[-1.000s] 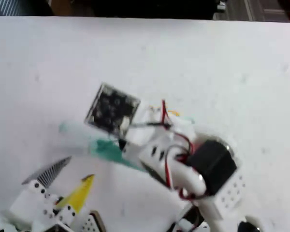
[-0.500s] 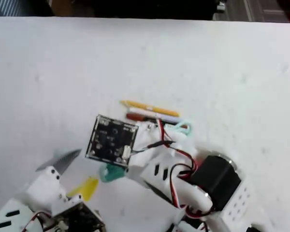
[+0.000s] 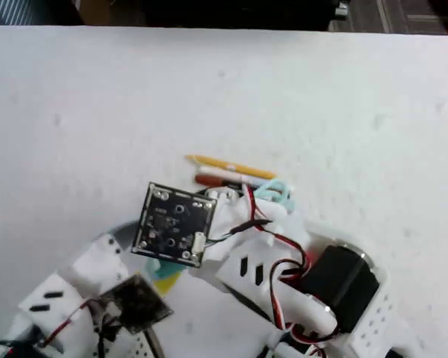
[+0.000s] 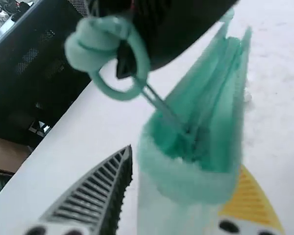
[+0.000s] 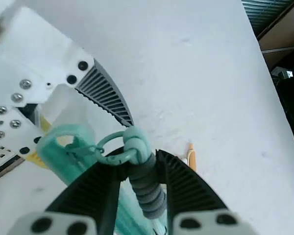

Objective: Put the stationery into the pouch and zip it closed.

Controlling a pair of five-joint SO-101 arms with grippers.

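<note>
**Both grippers at pouch at near edge, pens out on table**

Edges/room: both arms sit crowded at the near side of the high view. The left arm (image 3: 89, 298) is low in the corner and the right arm (image 3: 284, 261) is just beside it, partly over it. The white table (image 3: 321, 97) runs wide from the pens out to its far edge, where a dark room lies behind.

Pouch (image 4: 196, 142): teal zip edge on a pale, see-through body. It is held off the table between the two arms, at the near left of the high view, under the right arm's camera board. Mouth is narrow and folds are pinched together. Cannot tell how far the zip is drawn.

Left gripper (image 4: 185, 159): open around the pouch end, with the ribbed black finger on one side and the yellow finger on the other.

Right gripper (image 5: 139, 161): black fingers clenched on the knotted teal pull cord (image 5: 142, 186). The cord's loop links to the zip slider.

Stationery: yellow pen, white pen and red pen (image 3: 225, 179) lie flat on the table, just beside each other, right past the right arm and outside the pouch. A teal loop (image 3: 278, 192) sits next to them, partly under the arm. Cannot tell what it is.
</note>
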